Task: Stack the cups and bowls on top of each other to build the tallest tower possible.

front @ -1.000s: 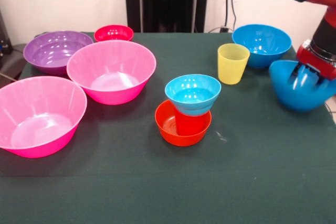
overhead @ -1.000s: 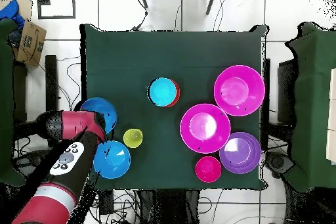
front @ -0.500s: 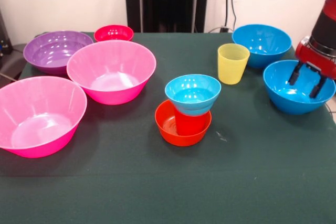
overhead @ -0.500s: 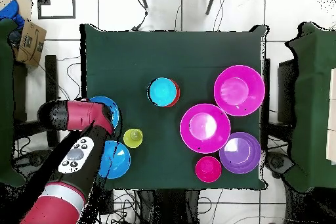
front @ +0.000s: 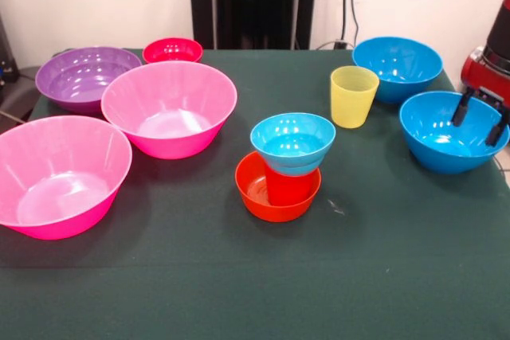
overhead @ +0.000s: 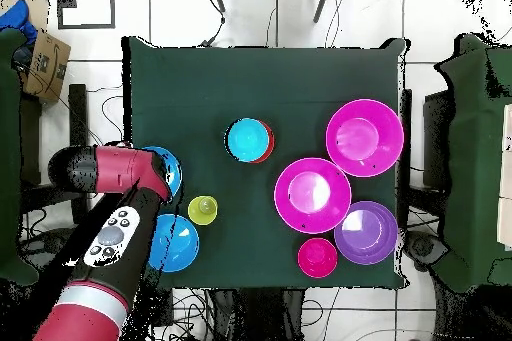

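Front view shows the tower (front: 284, 171) near the middle of the desk (front: 239, 276): a small orange bowl (front: 256, 193) at the bottom, a red cup (front: 288, 188) standing in it, and a small light-blue bowl (front: 292, 142) sitting on the cup's rim. From overhead the same stack (overhead: 249, 141) reads as a light-blue disc with a red edge showing on one side.

Just behind the tower and to the right in the front view stands the yellow cup (front: 353, 95), upright and on its own. Beyond it sits one large blue bowl (front: 397, 67) near the desk's far edge, and a second large blue bowl (front: 446, 133) rests flat on the desk toward the right edge.

The gripper (front: 481, 111) hangs over the right rim of that second blue bowl, its two dark fingers (front: 461, 107) spread apart and holding nothing; one finger is over the bowl's inside, the other at or beyond its rim. Whether either touches the bowl cannot be told. Overhead, the red arm (overhead: 105, 247) covers part of this bowl.

On the left side in the front view lie two large pink bowls (front: 169, 107), one nearer (front: 60, 173), with a purple bowl (front: 83, 76) behind them and a small red bowl (front: 172, 49) near the far edge, all apart from the tower
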Robot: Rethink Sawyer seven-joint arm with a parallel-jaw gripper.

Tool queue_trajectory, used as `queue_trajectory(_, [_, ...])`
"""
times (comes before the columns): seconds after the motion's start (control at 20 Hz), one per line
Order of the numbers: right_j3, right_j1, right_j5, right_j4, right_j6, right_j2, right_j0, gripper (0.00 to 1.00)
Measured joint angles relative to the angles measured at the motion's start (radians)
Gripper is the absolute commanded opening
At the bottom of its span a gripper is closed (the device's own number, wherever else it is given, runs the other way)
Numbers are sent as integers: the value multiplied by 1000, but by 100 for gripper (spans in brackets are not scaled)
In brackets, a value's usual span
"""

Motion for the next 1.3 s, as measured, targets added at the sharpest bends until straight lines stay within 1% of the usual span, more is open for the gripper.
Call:
queue_trajectory(0.3, [-22, -9, 18, 0, 0, -1, -2, 100])
queue_trajectory(0.7, [-62, -18, 86, 0, 0, -5, -10, 100])
queue_trajectory(1.1, [-70, -10, 84, 0, 0, -4, -13, 100])
queue_trajectory(1.3, [-70, -5, 54, 0, 0, -4, -13, 100])
